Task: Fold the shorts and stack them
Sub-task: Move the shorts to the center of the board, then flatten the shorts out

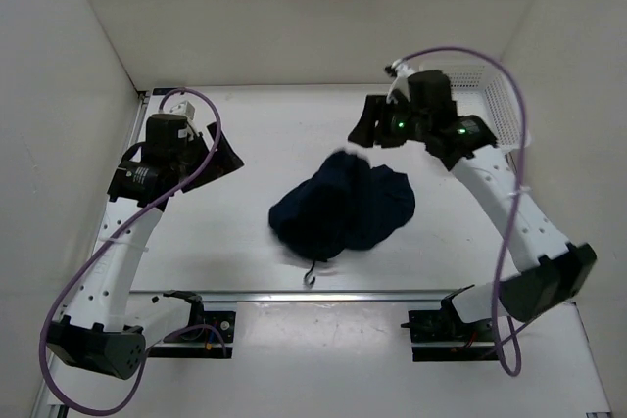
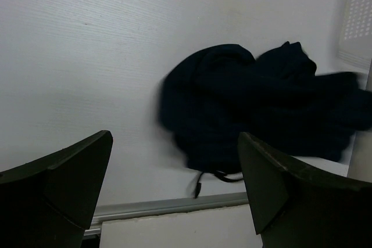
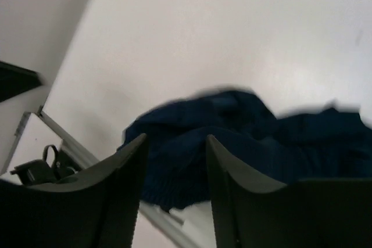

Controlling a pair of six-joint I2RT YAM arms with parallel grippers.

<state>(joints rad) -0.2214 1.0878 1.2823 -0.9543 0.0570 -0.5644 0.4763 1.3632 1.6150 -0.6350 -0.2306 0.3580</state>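
The dark navy shorts [image 1: 343, 208] lie in a crumpled heap at the middle of the white table, with a drawstring end [image 1: 312, 274] trailing toward the near edge. My left gripper [image 1: 227, 156] is open and empty, well to the left of the heap. In the left wrist view the shorts [image 2: 250, 103] lie beyond its gripper [image 2: 174, 137]. My right gripper [image 1: 364, 129] hovers over the heap's far edge, open and holding nothing. In the right wrist view the shorts [image 3: 244, 137] show between and beyond its gripper [image 3: 176, 137].
A white perforated basket [image 1: 495, 95] stands at the back right corner and also shows in the left wrist view [image 2: 356, 15]. A metal rail [image 1: 323, 295] runs along the table's near edge. White walls close in the left, back and right sides.
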